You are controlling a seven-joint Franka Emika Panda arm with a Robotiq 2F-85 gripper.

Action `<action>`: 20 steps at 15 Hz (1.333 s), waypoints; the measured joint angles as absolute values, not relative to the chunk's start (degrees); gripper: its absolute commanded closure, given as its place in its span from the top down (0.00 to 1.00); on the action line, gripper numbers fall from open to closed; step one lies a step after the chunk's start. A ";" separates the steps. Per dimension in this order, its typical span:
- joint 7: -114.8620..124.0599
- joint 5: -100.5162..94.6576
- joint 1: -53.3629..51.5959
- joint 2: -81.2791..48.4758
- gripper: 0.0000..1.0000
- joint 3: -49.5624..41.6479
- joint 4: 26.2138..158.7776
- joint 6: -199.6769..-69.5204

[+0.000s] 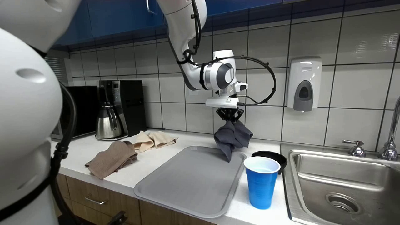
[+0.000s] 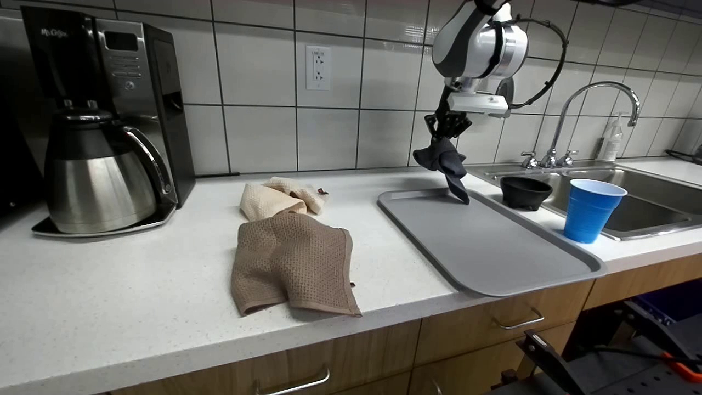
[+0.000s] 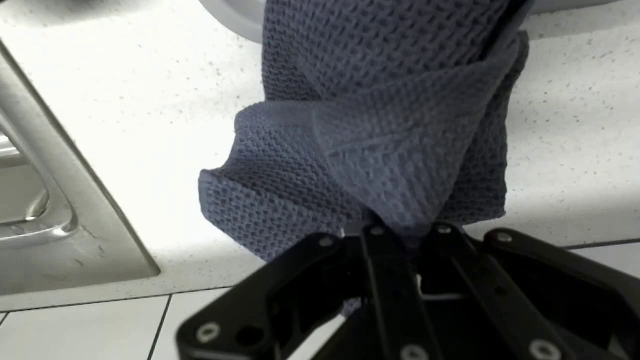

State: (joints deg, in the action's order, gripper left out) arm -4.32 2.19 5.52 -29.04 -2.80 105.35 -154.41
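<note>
The claw was closed tight on a bunched dark grey cloth, pinching it from above by its upper folds. The cloth hung directly beneath the claw, waffle-textured and creased, with loose flaps spreading to either side. Its lowest corner reached down over the wall-side end of a grey tray; whether the tip touched the tray could not be made out. The tray lay flat on the white desk, stretching from below the claw toward the desk's front edge. Close behind the claw rose the tiled wall.

Beside the tray, to one side of the claw, sat a small black bowl, with an upright blue cup farther forward, near the rim of a metal sink. On the opposite side of the claw, off the tray, a crumpled beige cloth lay on the desk, and a brown cloth lay just in front of it, closer to the front edge. Farthest from the claw on that side stood a black and silver coffee maker, its steel carafe on the base.
</note>
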 measured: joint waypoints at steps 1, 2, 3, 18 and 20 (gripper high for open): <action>-4.32 2.23 5.59 -29.64 0.03 -2.61 104.36 -154.41; -4.32 2.24 5.65 -30.22 0.03 -2.42 103.40 -154.40; -4.32 2.25 5.79 -30.84 0.03 -2.16 102.41 -154.39; -4.51 2.68 6.90 -39.10 0.03 0.75 88.73 -154.24; -4.68 2.72 7.08 -39.84 0.03 1.06 87.97 -154.22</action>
